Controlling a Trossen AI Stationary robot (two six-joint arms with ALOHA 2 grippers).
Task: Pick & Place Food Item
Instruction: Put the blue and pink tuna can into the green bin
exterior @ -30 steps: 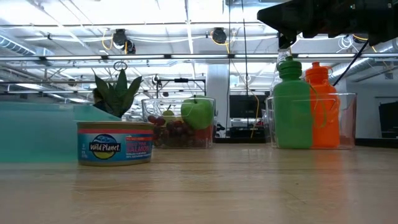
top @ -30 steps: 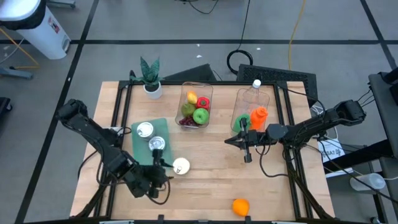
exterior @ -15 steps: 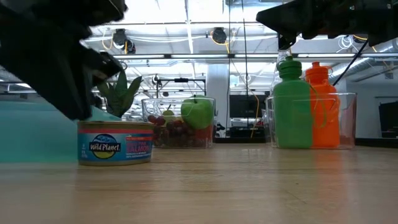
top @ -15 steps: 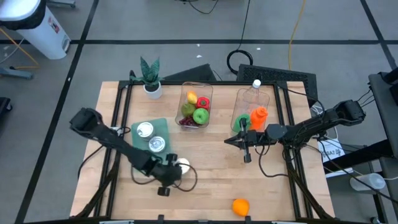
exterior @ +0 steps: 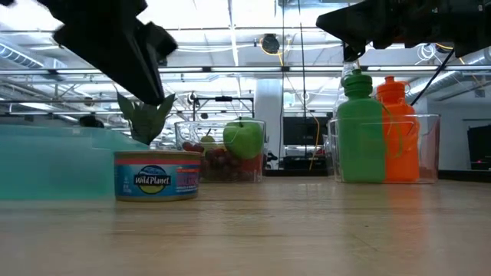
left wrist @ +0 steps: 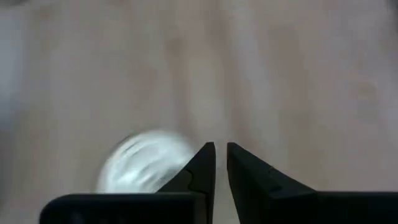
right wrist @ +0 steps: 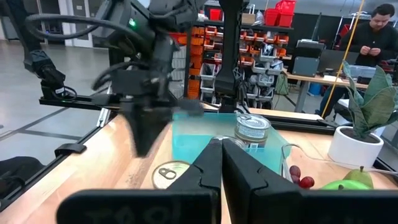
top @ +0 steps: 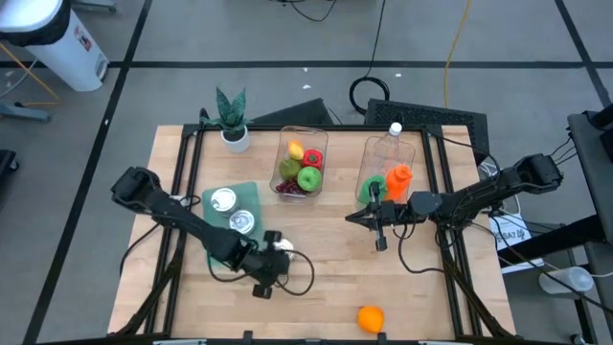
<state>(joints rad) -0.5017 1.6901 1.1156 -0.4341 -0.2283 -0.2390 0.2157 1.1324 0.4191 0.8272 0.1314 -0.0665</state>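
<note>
Your left gripper (top: 271, 271) hangs over the short round tin can with the blue label (exterior: 158, 176), fingers pinched together on nothing, so open wide and straddle the smooth curved wall before you squeeze. It sits flat on the pale wooden table (top: 326, 259), just beside the translucent teal tray (top: 247, 201). Right gripper (top: 369, 217) waits shut by the bottle bin.

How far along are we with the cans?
Done: two cans sit on the teal mat. In hand: nothing; the left gripper is shut beside the third can, not around it. Left: grip that can and place it. Meanwhile the right gripper waits shut by the bottles.
</note>
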